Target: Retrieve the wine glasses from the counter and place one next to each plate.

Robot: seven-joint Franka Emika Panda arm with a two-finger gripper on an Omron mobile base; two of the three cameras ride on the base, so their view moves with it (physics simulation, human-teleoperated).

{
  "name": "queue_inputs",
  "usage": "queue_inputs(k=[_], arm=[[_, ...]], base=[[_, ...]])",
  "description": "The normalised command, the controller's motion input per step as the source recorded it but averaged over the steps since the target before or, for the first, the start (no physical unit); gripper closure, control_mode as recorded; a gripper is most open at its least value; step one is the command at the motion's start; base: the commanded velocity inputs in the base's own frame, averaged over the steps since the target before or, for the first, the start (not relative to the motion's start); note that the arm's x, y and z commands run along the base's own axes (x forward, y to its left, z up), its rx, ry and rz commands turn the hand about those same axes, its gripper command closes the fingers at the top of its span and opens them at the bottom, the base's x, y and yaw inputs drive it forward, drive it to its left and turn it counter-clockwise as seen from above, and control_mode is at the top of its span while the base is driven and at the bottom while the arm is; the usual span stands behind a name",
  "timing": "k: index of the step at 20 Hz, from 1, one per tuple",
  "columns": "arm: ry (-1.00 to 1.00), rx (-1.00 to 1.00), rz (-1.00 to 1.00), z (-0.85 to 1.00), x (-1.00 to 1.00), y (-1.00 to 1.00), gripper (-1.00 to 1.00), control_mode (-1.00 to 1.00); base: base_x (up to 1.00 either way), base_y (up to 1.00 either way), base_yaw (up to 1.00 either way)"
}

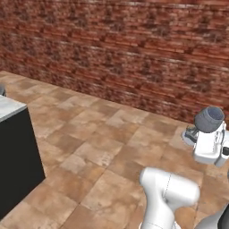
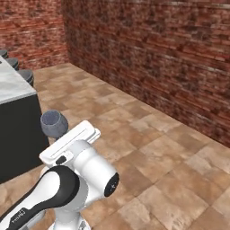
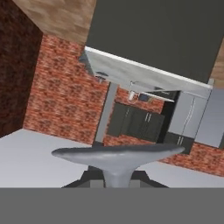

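Being carried above the tiled floor (image 1: 89, 147), well apart from the black-fronted marble tabletop (image 2: 13, 87), the wine glass (image 2: 54, 123) is clamped by its stem in the tool (image 3: 114, 180), and could be dropped and shattered if jolted or tilted further.

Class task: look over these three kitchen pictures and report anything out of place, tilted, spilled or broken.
Nothing spilled or broken. One oddity: a wine glass is off the counter, carried in the gripper over the tiled floor, away from any plate. In the hand view its round foot fills the space above the fingers. It seems tilted.
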Motion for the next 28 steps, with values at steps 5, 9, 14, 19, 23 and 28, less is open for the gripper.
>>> queue_inputs(k=[5,9,14,19,23,28], arm=[[0.00,0.00,0.00,0.00,0.00,0.00,1.00,1.00],[0.00,0.00,0.00,0.00,0.00,0.00,1.00,1.00],[0.00,0.00,0.00,0.00,0.00,0.00,1.00,1.00],[0.00,0.00,0.00,0.00,0.00,0.00,1.00,1.00],[0.00,0.00,0.00,0.00,0.00,0.00,1.00,1.00],[0.00,0.00,0.00,0.00,0.00,0.00,1.00,1.00]], base=[[1.00,-0.46,0.32],[1.00,-0.47,0.33],[1.00,-0.25,0.30],[1.00,-0.07,0.39],[1.00,0.00,0.56],[1.00,-0.20,0.60]])
